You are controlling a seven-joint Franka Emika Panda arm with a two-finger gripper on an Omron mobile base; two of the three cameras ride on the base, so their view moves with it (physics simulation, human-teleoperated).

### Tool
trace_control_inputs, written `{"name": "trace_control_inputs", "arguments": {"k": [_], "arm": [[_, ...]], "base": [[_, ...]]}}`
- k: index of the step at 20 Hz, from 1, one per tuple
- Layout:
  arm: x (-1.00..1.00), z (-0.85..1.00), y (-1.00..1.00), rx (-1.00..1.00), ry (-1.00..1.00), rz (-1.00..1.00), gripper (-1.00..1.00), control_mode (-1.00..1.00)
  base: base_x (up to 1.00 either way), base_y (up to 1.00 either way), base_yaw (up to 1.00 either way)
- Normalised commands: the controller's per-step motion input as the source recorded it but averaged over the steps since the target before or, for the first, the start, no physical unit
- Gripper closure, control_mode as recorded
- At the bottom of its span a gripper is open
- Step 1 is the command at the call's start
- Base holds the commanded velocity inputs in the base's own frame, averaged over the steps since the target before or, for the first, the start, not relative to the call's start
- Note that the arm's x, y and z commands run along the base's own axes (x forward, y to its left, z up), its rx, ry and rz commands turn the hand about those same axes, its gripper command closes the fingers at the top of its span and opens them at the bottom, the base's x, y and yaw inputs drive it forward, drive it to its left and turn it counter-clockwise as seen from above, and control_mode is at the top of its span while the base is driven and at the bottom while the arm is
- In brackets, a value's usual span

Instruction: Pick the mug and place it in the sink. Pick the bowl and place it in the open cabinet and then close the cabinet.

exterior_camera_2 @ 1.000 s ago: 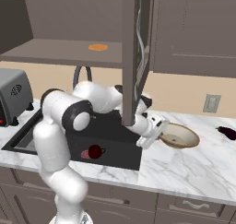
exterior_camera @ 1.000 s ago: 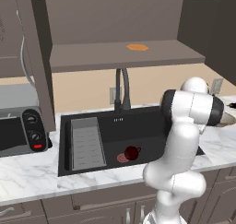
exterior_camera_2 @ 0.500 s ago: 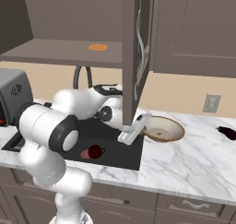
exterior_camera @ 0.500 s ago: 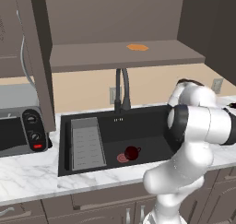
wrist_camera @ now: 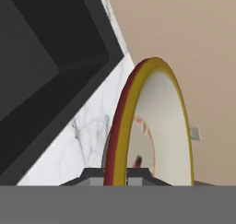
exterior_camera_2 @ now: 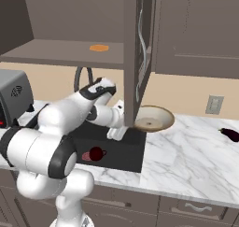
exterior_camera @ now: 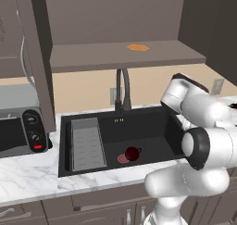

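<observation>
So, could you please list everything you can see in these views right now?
mug: one, dark red, on the sink floor by the drain.
sink: one, black, set in the marble counter.
tray insert: one, grey ribbed, left side of the sink.
faucet: one, dark, behind the sink.
bowl: one, tan with cream inside, raised off the counter right of the sink.
cabinet: one, dark brown, open, above the sink.
orange patch: one, on the cabinet shelf.
toaster oven: one, grey, left counter.
eggplant: one, dark purple, right counter.
tool: one, shut on the bowl rim.
</observation>
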Motion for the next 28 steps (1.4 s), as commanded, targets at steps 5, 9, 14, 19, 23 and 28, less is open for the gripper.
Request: {"name": "trace_control_inputs", "arguments": {"k": [5,9,14,19,23,28], "arm": [[0.00,0.38,0.72,0.00,0.10,0.05,1.00,-1.00],[-0.03,0.52,0.49,-0.02,0.03,0.06,1.00,-1.00],[-0.15,0.67,0.39,-0.08,0.07,0.09,1.00,-1.00],[-0.18,0.66,0.42,-0.04,0.09,0.08,1.00,-1.00],[-0.11,0.67,0.40,-0.04,0.07,0.10,1.00,-1.00],[-0.19,0.66,0.29,-0.13,0.00,0.10,1.00,-1.00]], "base": [[0.00,0.00,0.00],[0.00,0.00,0.00],[0.00,0.00,0.00],[0.00,0.00,0.00],[0.00,0.00,0.00],[0.00,0.00,0.00]]}}
